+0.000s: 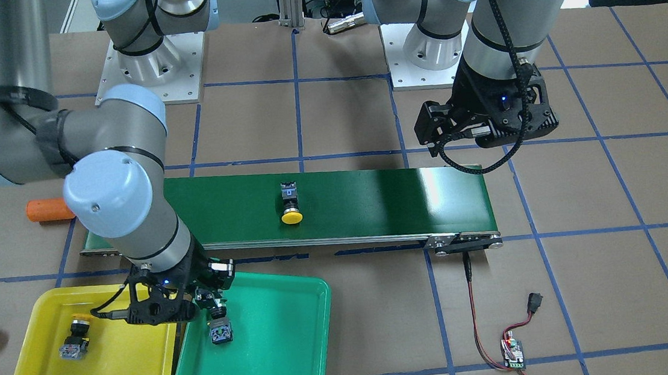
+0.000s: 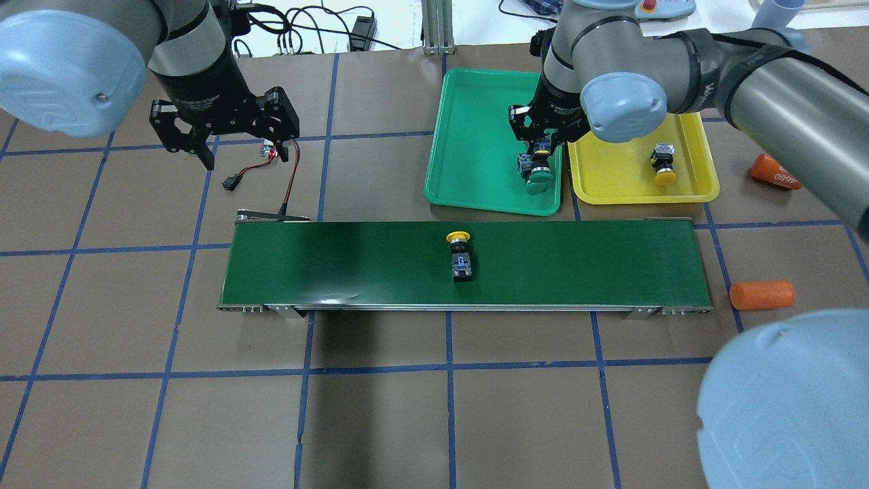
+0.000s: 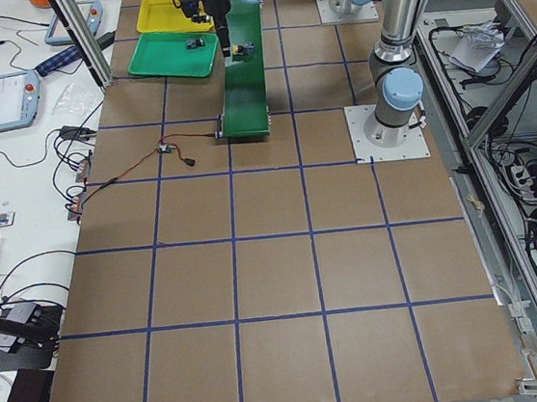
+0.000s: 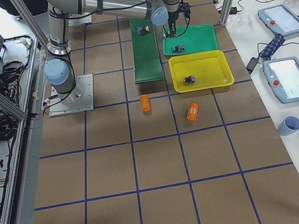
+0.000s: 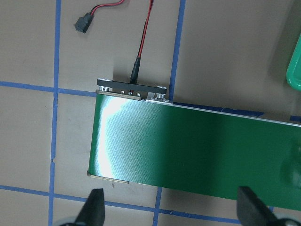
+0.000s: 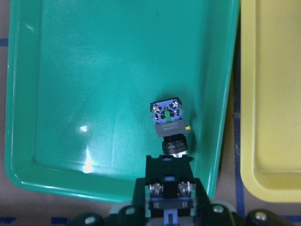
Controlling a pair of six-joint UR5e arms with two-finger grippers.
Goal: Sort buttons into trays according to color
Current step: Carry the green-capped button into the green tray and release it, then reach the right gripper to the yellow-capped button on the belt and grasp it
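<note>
My right jaws clamp a black-bodied push-button switch [image 6: 169, 194] over the teal plastic tray [image 6: 70, 70]; my left jaws gape. The yellow-capped button [image 2: 461, 252] on the dark-green conveyor belt [image 2: 339, 265] looks light and rigid: I'd pinch its boxy body, not the cap.

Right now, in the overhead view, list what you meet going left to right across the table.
Open left hand, yellow-capped push-button switch on the dark-green conveyor belt, right hand gripping a green-capped switch, second yellow-capped switch in the yellow plastic tray, orange cylinder by the belt's end.
</note>
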